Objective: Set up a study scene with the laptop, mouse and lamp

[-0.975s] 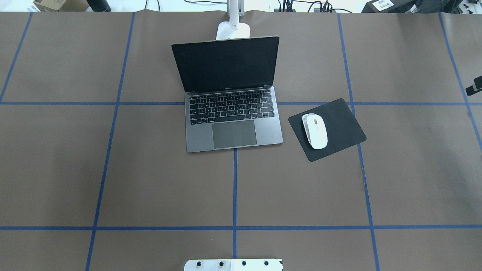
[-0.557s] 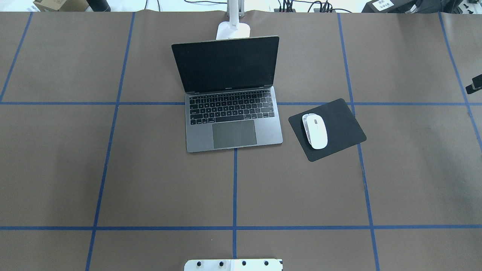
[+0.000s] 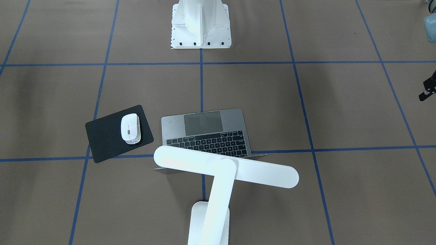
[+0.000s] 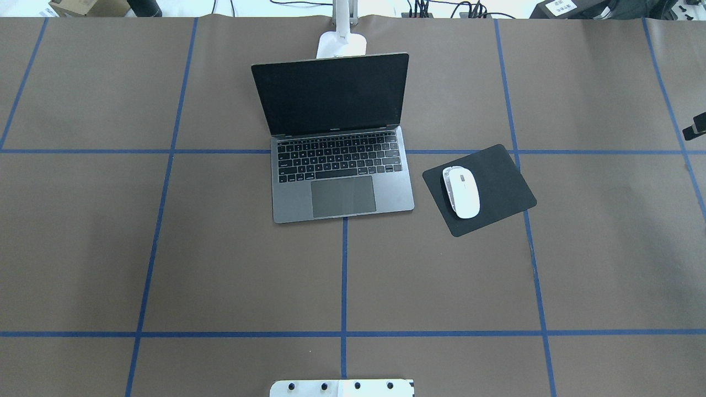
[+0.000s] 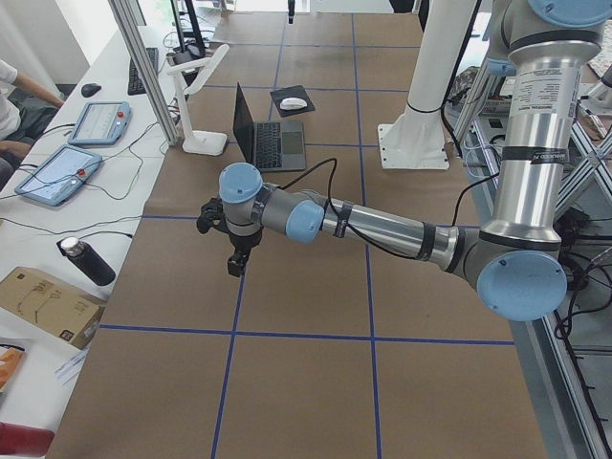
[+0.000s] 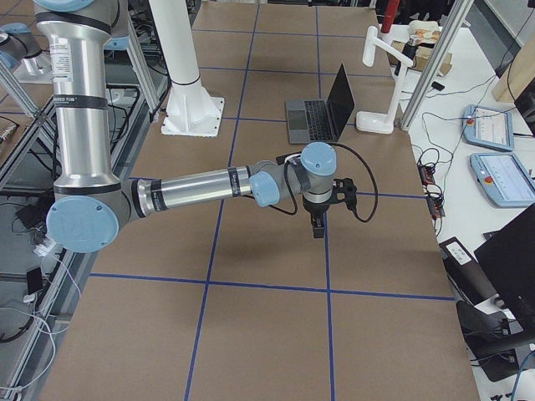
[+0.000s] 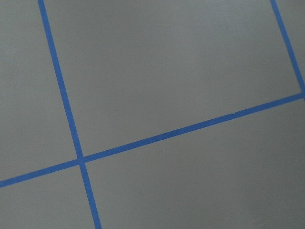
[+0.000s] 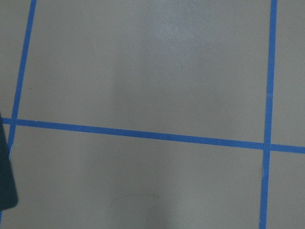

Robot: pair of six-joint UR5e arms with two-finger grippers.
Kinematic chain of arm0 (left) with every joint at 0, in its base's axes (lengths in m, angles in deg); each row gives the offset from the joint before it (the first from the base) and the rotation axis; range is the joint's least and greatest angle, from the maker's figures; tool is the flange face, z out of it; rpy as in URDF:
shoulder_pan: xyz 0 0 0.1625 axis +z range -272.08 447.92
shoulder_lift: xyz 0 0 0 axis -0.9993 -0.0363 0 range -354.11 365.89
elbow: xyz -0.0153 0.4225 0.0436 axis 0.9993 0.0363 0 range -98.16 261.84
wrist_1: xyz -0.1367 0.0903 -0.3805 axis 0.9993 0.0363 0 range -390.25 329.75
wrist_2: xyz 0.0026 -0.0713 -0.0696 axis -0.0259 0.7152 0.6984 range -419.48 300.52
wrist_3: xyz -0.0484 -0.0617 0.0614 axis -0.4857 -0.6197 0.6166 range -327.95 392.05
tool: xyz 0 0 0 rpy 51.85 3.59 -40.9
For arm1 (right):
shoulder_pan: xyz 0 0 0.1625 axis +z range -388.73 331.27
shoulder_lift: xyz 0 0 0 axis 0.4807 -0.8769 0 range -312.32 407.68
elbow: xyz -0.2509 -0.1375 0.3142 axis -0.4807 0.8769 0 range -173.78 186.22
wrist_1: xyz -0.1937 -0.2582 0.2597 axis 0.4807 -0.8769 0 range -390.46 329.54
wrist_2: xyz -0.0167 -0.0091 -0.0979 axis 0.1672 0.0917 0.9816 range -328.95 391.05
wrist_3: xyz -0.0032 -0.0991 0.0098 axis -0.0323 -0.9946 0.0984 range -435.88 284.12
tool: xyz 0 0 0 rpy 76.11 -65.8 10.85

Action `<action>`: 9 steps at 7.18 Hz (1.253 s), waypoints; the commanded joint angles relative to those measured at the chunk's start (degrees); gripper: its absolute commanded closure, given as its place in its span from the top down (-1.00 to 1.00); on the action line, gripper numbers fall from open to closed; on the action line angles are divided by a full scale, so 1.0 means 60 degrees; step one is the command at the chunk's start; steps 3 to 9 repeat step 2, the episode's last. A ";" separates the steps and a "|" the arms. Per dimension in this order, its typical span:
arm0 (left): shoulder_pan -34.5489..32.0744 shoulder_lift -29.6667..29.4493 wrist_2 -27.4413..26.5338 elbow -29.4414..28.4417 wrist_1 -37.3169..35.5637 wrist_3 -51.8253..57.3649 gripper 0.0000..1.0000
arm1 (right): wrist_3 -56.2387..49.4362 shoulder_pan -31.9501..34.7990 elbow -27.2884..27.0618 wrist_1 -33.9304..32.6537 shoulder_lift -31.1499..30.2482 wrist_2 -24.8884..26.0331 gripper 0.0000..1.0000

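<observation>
Light is bright, even and diffuse, falling from above. In the front-facing view the lamp (image 3: 224, 168) is blown out to near-featureless white with a faint bluish tinge, and broad soft shadows smudge the tabletop (image 3: 340, 112) toward 9 o'clock and 4 o'clock. In the overhead view the strip past the tabletop's far edge at 12 o'clock is overexposed, and the laptop (image 4: 336, 165) screen reads flat black. Both wrist views are greyish and low in contrast; the right one carries a pale sheen at 12 o'clock. The side views are crisp.
</observation>
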 commanded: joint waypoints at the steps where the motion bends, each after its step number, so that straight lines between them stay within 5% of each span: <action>1: -0.0005 0.0007 -0.0002 -0.0042 0.0001 0.0000 0.99 | -0.0010 -0.0005 -0.0083 0.0005 -0.0106 -0.0027 0.98; 9: 0.0010 -0.0066 -0.0002 -0.0042 0.0001 0.0000 0.99 | -0.0010 -0.0005 0.0004 0.0005 -0.0077 -0.0027 0.98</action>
